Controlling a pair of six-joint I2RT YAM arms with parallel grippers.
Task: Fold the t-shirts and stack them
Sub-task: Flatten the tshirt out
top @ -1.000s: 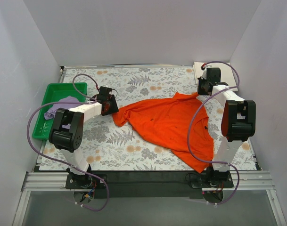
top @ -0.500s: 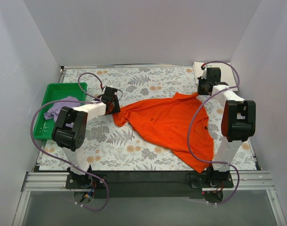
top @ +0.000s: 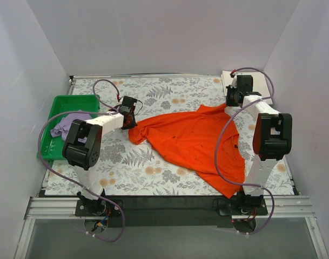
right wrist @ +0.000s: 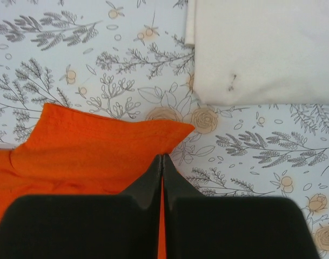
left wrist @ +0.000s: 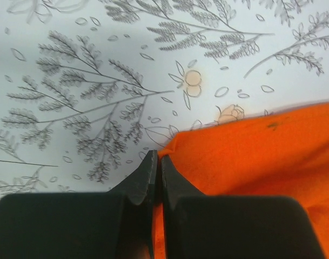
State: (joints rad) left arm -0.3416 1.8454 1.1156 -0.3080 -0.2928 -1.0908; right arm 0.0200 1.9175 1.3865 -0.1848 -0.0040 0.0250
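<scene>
**Change over the last second.** The left gripper (top: 131,120) has moved to the right and toward the far side of the counter (top: 153,89), and its forearm has swung with it. Its fingers are pressed together on the left corner of the orange shirt (top: 196,143). In the left wrist view the cloth's edge runs right up into the seam between them, so it reads as a pinch on that corner. The corner has shifted only a little. The shirt lies spread across the middle of the counter, its far edge drawn in a fairly straight line between the two grippers and its near end trailing toward the right front. The right gripper (top: 233,102) has barely moved. It is also clenched, with orange cloth at its fingertips on the shirt's far right corner.

**Meaning for the task.** The two arms appear to be tensioning and flattening the orange shirt before any fold. No fold is visible on it yet.

**Containers.** The green tray (top: 72,99), at the left edge of the counter, holds the lilac shirt (top: 69,121), which is crumpled and unfolded. Nothing else can be seen in the tray. The cream shirt (right wrist: 261,48) is in no container. It lies as a flat folded block on the far right corner of the counter, just beyond the right gripper and apart from the orange cloth, and probably marks where the stack will go.
</scene>
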